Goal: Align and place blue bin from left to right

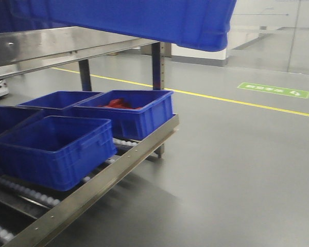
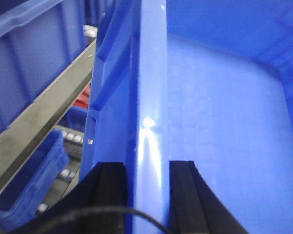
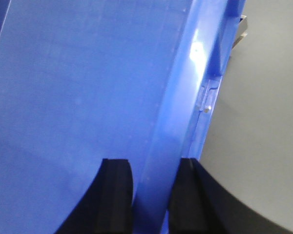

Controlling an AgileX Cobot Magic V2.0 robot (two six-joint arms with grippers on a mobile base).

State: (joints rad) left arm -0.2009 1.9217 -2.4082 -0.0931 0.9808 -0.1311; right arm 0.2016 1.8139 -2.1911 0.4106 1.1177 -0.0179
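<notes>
- My left claw [image 2: 147,168] and right claw [image 3: 149,165] each pinch a wall of the blue bin [image 1: 144,20]; it hangs across the top of the front view, above the rack [image 1: 118,170]
- Stiff, glossy plastic; probably light but bulky; the thick rim [image 2: 151,97] looks the safest hold

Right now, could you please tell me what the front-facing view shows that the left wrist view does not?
Only the front view shows the yellow floor line and the green floor marking. Only the left wrist view shows the left claw clamped across the rim of the blue bin. Both show that bin held above the roller rack and the other crates on it.
</notes>
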